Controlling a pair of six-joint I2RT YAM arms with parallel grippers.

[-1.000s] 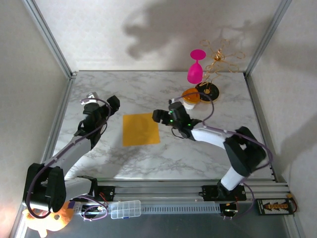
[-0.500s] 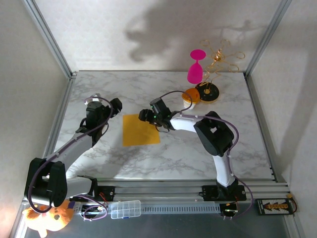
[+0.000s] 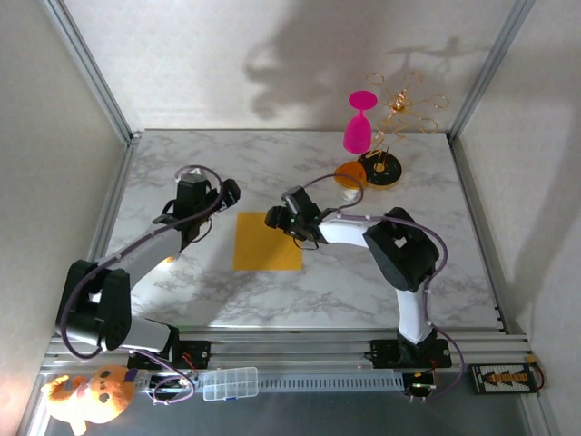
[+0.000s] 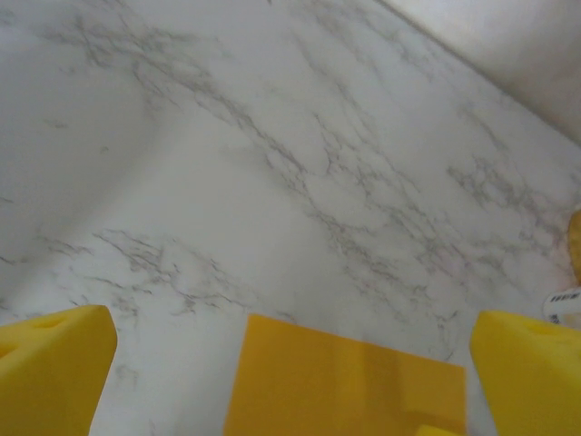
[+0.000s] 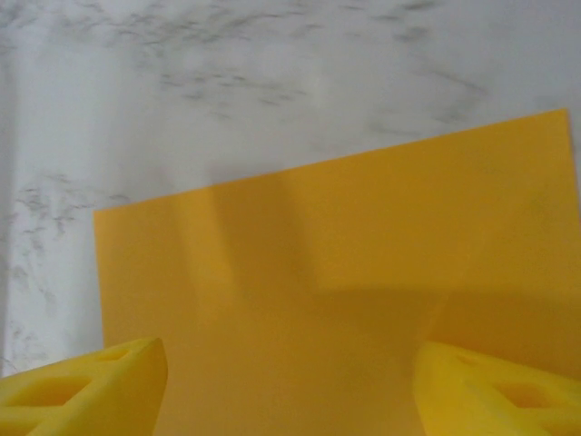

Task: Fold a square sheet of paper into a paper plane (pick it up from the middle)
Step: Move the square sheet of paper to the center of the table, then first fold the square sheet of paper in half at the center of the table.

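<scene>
Marbled white tabletop (image 3: 272, 163) carries the square sheet of paper (image 3: 266, 242), lying flat. It sits directly beneath the right gripper (image 5: 290, 391), jaws spread wide, and just ahead of the left gripper (image 4: 290, 363), even wider.

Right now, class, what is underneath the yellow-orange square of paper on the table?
The square sheet of paper lies flat on the marble table, whose surface shows around its edges. The patch of table directly beneath is covered, so nothing under it can be checked.
</scene>
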